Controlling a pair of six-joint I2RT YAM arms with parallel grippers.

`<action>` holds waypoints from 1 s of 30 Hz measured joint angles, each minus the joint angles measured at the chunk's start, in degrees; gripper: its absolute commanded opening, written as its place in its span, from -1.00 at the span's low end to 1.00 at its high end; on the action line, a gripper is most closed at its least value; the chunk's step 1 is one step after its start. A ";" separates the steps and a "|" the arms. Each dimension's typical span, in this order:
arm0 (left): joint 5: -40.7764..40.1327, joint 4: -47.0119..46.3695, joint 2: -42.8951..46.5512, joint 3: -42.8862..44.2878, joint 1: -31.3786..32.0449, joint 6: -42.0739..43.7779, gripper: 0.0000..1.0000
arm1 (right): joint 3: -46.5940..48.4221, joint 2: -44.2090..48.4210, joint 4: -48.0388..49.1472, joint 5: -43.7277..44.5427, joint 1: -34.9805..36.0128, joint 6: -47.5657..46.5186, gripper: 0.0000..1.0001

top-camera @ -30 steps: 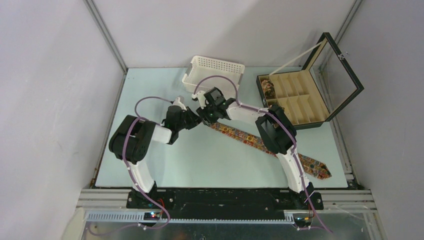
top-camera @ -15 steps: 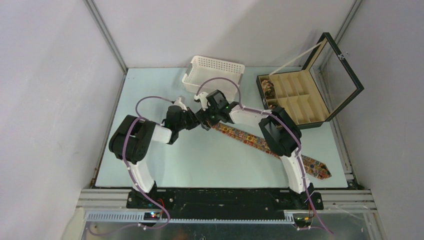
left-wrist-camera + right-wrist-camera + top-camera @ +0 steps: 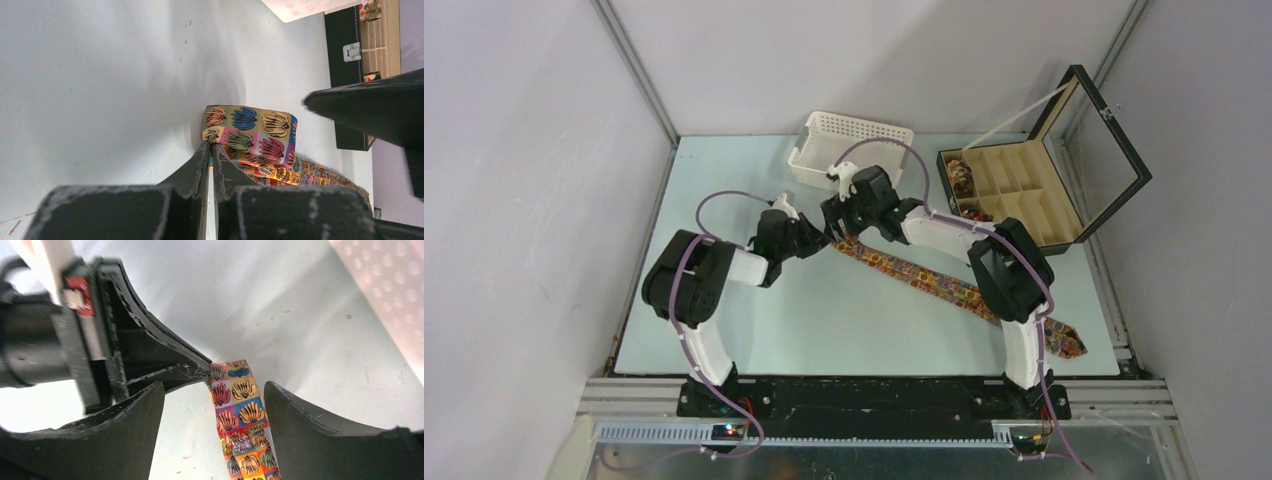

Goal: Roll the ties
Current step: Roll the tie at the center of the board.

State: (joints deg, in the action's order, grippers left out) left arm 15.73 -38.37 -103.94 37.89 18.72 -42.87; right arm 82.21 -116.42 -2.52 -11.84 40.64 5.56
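At the basket's (image 3: 856, 136) 6 o'clock, the tie (image 3: 924, 281) is pinched by the left gripper (image 3: 210, 148); the right gripper (image 3: 214, 386) is released.

Printed cloth tie (image 3: 242, 415), matt scuffed table (image 3: 100, 75)

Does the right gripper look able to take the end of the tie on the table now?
Probably yes. The right gripper is open, and the tie lies between its fingers with nothing over it. The left gripper, which seems to pinch the tie's end corner, leaves little room.
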 measured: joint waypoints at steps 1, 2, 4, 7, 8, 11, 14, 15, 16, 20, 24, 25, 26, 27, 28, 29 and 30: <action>-0.02 0.02 0.00 0.00 0.00 0.00 -0.79 | -0.09 0.90 0.09 0.37 -0.07 0.63 0.52; -0.02 0.07 0.00 0.00 0.00 0.00 -0.76 | -0.20 1.86 0.11 0.83 -0.15 1.36 0.52; -0.02 0.26 0.00 0.00 0.00 0.02 -0.72 | -0.28 4.09 -0.09 2.56 -0.31 2.19 0.51; -0.04 0.59 0.02 0.00 -0.13 0.02 -0.67 | -0.28 7.74 -1.97 6.10 -0.57 3.74 0.49; -0.07 0.81 0.11 0.00 -0.17 0.02 -0.65 | -0.33 8.96 -3.10 7.37 -0.61 4.44 0.47; -0.17 1.79 0.90 0.00 -0.46 0.04 -0.57 | -1.55 12.17 -5.16 10.45 -1.18 6.97 0.44; -0.37 2.47 2.43 -0.07 -0.94 0.04 -0.55 | -5.40 15.67 -6.82 12.96 -2.29 9.90 0.41; -0.39 2.60 3.10 -0.11 -1.14 0.04 -0.53 | -6.84 16.65 -7.28 13.66 -2.73 10.99 0.39; -0.46 2.67 3.85 -0.20 -1.29 0.07 -0.52 | -8.17 17.42 -7.85 14.08 -3.10 12.02 0.34; -0.50 3.13 6.62 -0.90 -1.62 0.46 -0.47 | -11.87 18.53 -9.73 17.68 -4.15 14.95 0.46; -0.92 4.72 10.45 -2.69 -1.79 0.92 -0.43 | -15.17 18.78 -10.08 18.97 -4.48 16.90 -0.19; -1.31 5.53 11.67 -3.13 -1.92 0.96 -0.42 | -15.58 18.78 -10.21 18.53 -4.61 17.29 -0.43; -1.81 6.36 12.79 -3.43 -2.08 1.07 -0.40 | -15.82 18.78 -10.23 17.94 -4.94 18.10 -0.51; -2.16 7.30 13.77 -3.52 -2.29 1.29 -0.39 | -15.87 18.78 -10.21 17.31 -5.25 18.45 -0.65; -2.54 8.26 14.88 -3.52 -2.69 1.42 -0.36 | -15.87 18.78 -10.05 16.28 -5.70 19.45 -0.71; -2.86 8.92 15.76 -3.52 -2.97 1.53 -0.34 | -15.87 18.78 -9.86 15.61 -5.86 19.67 -0.77; -3.41 9.81 16.85 -3.50 -3.43 1.86 -0.33 | -15.93 18.78 -9.38 14.69 -6.14 20.20 -0.78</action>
State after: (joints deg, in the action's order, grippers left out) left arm 12.32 -28.56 -87.09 34.39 15.29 -41.01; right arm 66.28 -97.65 -11.90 2.85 34.50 25.76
